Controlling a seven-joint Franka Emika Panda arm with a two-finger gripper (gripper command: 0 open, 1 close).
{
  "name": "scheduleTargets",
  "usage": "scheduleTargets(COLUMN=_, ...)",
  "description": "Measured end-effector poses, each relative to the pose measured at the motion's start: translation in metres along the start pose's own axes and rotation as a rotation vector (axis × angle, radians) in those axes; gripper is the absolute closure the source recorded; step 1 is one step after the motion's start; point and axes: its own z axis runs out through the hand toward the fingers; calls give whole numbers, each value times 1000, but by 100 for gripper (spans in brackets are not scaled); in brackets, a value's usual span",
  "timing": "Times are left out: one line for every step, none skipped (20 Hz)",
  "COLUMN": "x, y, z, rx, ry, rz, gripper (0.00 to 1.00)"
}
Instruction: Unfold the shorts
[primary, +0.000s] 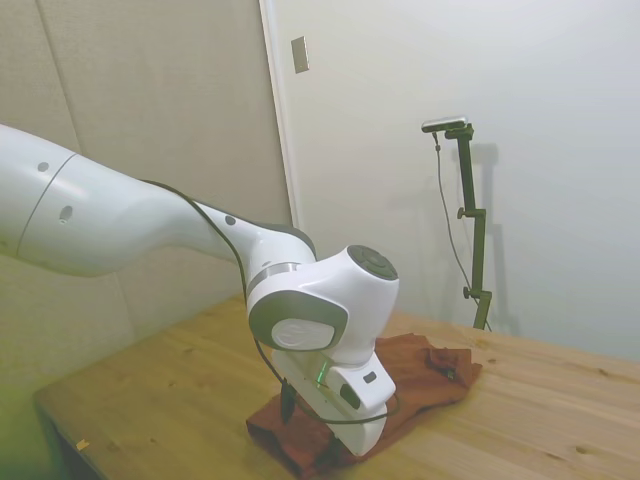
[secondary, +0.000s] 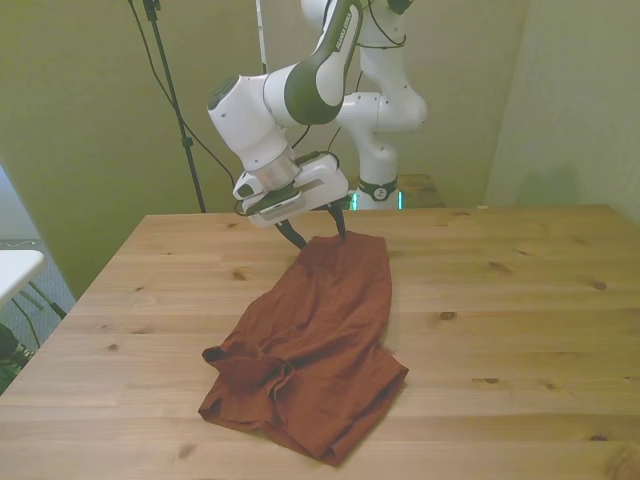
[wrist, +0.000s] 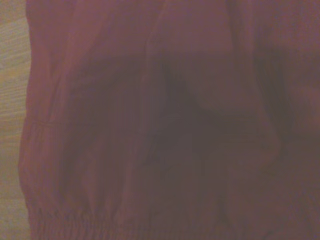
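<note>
Pincer (secondary: 318, 232) spread wide over the shorts' (secondary: 310, 340) far edge on the worktop (secondary: 520, 300). Side view hides the fingertips; wrist view shows only blurred fabric and a gathered hem.

a robot lab or test room, plainly furnished.

a white robot arm (secondary: 330, 70) was mounted behind a bare wooden surface (secondary: 520, 300); plain pale walls (primary: 540, 150) enclosed it, cables (secondary: 170, 90) hung along a stand, and a small switch plate (primary: 300, 54) sat by a door frame (primary: 278, 120), with no household furniture in view.
</note>
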Motion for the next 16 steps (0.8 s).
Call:
scheduleTargets(x=0, y=0, z=0, rx=0, ry=0, rz=-4, gripper=100)
scheduleTargets(x=0, y=1, z=0, rx=1, ry=-1, rz=-7, gripper=100)
scheduleTargets(x=0, y=2, z=0, rx=1, ry=-1, rz=-8, gripper=100)
scheduleTargets(x=1, y=2, z=0, rx=2, ry=-1, rz=-9, gripper=100)
scheduleTargets(x=1, y=3, z=0, rx=2, ry=-2, rz=-8, gripper=100)
scheduleTargets(x=1, y=4, z=1, rx=2, ry=-3, rz=-7, gripper=100)
scheduleTargets(x=1, y=5, z=1, rx=2, ry=-4, rz=-7, gripper=100)
scheduleTargets(x=1, y=5, z=2, rx=2, ry=-5, rz=-7, gripper=100)
scheduleTargets(x=1, y=5, z=2, rx=1, ry=-7, rz=-6, gripper=100)
scheduleTargets(x=0, y=6, z=3, rx=1, ry=-8, rz=-6, gripper=100)
scheduleTargets(x=0, y=6, z=4, rx=1, ry=-10, rz=-5, gripper=100)
scheduleTargets(x=0, y=7, z=4, rx=0, ry=-10, rz=-4, gripper=100)
scheduleTargets(x=0, y=7, z=4, rx=0, ry=-11, rz=-4, gripper=100)
scheduleTargets(x=0, y=7, z=4, rx=1, ry=-11, rz=-3, gripper=100)
scheduleTargets(x=0, y=8, z=4, rx=1, ry=-11, rz=-3, gripper=100)
scheduleTargets(x=1, y=8, z=4, rx=1, ry=-11, rz=-3, gripper=100)
